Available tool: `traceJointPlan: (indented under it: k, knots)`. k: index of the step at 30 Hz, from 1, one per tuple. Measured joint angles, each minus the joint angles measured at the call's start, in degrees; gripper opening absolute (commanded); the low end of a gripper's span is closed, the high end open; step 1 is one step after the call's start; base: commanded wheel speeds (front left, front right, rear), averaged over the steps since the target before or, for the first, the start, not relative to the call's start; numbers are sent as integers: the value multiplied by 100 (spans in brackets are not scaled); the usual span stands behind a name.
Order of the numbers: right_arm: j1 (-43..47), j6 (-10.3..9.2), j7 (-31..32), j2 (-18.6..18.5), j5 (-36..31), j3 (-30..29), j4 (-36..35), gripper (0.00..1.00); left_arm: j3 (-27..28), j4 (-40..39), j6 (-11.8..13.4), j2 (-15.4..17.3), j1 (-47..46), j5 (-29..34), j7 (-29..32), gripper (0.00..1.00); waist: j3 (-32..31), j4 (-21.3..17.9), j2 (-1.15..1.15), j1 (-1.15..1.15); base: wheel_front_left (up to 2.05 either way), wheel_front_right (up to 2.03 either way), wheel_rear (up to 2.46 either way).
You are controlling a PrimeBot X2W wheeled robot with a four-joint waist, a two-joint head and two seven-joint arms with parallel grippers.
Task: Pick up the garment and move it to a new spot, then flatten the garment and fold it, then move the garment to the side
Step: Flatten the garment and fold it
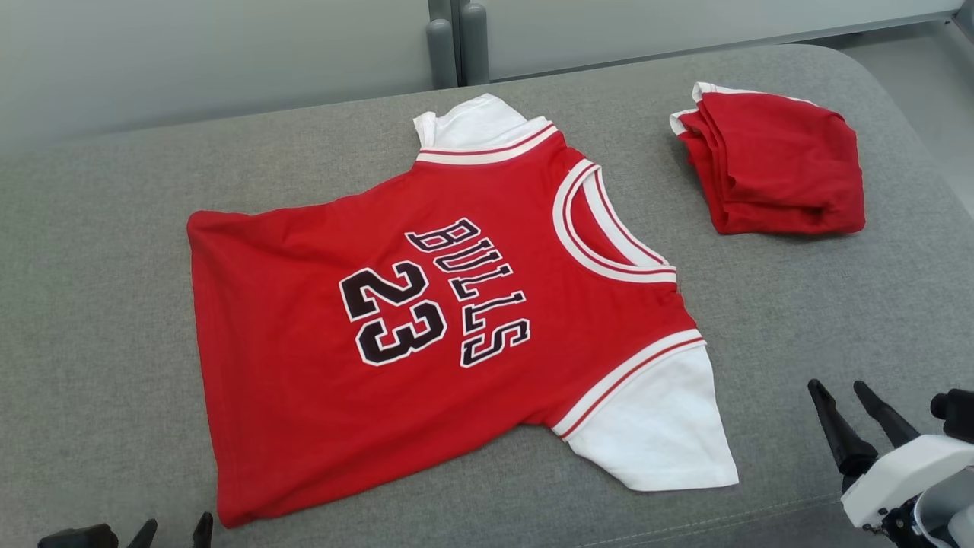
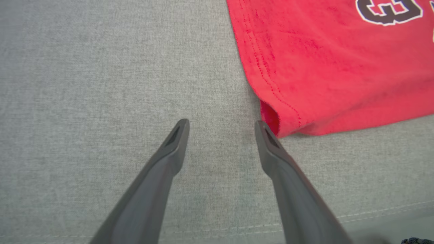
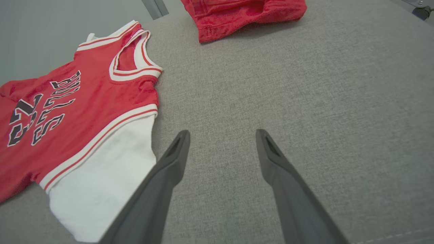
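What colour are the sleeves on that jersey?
White sleeves, with striped red-and-white trim; the head view shows them best.

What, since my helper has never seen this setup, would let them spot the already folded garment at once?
Start with the wide grey cushioned surface. Toward its far right, past the spread jersey, lies a small red bundle. Unlike the jersey, flat with BULLS 23 lettering and white sleeves, it is folded into a compact stack showing only a sliver of white.
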Motion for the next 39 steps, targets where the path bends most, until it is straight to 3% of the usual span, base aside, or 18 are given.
traceJointPlan:
  k: [9, 13, 23, 27, 39]
  knots:
    - [-420, -246, -205, -35, -438, -71, -370, 100, 100, -649, 112, -38, -120, 214, -447, 100, -186, 88, 0, 0, 0, 0, 0]
    - [-738, -305, -255, 16, -701, -1, -549, 100, 116, -889, 170, -267, -361, 367, -771, 100, -293, 94, 0, 0, 0, 0, 0]
    - [-1051, -517, -350, 482, -1173, 334, -684, 100, 145, -966, 254, -900, -557, 513, -1212, 100, -564, 43, 0, 0, 0, 0, 0]
    - [-1144, -698, -358, 688, -1358, 365, -697, 100, 52, -899, 301, -1035, -558, 617, -1236, 100, -667, 34, 0, 0, 0, 0, 0]
    - [-1161, -797, -405, 1132, -1773, 678, -650, 100, -48, -609, 350, -1257, -556, 920, -1315, 100, -820, 116, 0, 0, 0, 0, 0]
